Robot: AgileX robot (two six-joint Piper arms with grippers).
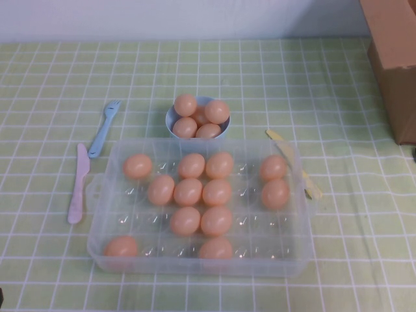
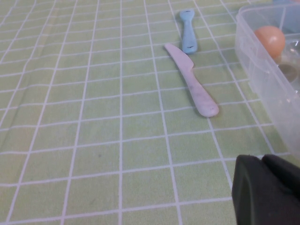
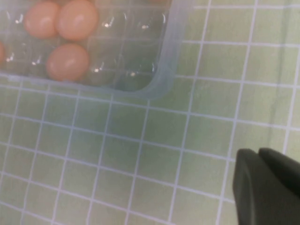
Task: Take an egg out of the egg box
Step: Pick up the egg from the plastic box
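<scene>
The clear plastic egg box (image 1: 99, 250) lies in the middle of the table in the high view and holds several orange-tan eggs, for instance one (image 1: 188, 192) near its centre. The tip of my left gripper shows at the bottom left edge of the high view. In the left wrist view my left gripper (image 2: 262, 159) is shut and empty, low over the cloth beside the box's wall (image 2: 262, 70), with one egg (image 2: 270, 40) behind that wall. In the right wrist view my right gripper (image 3: 258, 152) is shut and empty, over the cloth off a box corner (image 3: 161, 77) that holds three eggs (image 3: 68, 61).
A light-blue bowl (image 1: 171, 120) with several eggs stands just behind the box. A pink knife (image 1: 78, 185) and a blue fork (image 1: 104, 128) lie left of the box, and a yellow knife (image 1: 289, 159) lies right of it. A cardboard box (image 1: 396, 58) stands at the far right.
</scene>
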